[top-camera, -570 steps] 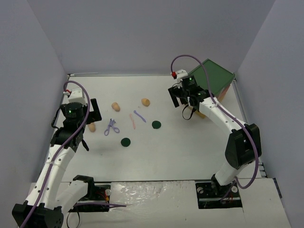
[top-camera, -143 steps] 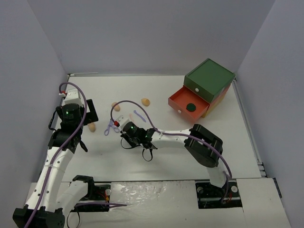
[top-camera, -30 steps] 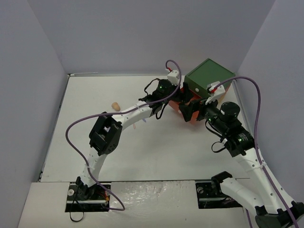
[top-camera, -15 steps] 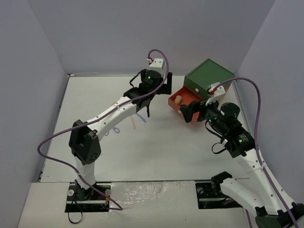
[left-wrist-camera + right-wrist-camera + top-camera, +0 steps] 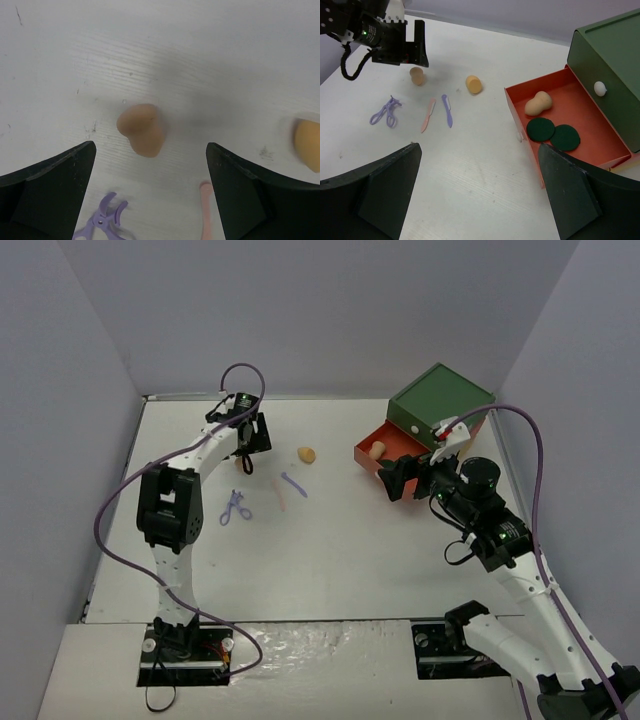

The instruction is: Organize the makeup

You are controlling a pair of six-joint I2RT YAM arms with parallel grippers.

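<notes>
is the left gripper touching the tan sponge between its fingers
Apart. The left wrist view shows bare table on both sides of the tan sponge, between it and each finger of the open left gripper.

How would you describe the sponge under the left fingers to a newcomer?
From the open red drawer, look left across the table past the orange sponge. Next comes the brown sponge, below the left fingers. It is duller and the leftmost sponge.

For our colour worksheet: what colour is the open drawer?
The drawer is orange-red; clearest in the right wrist view.
</notes>
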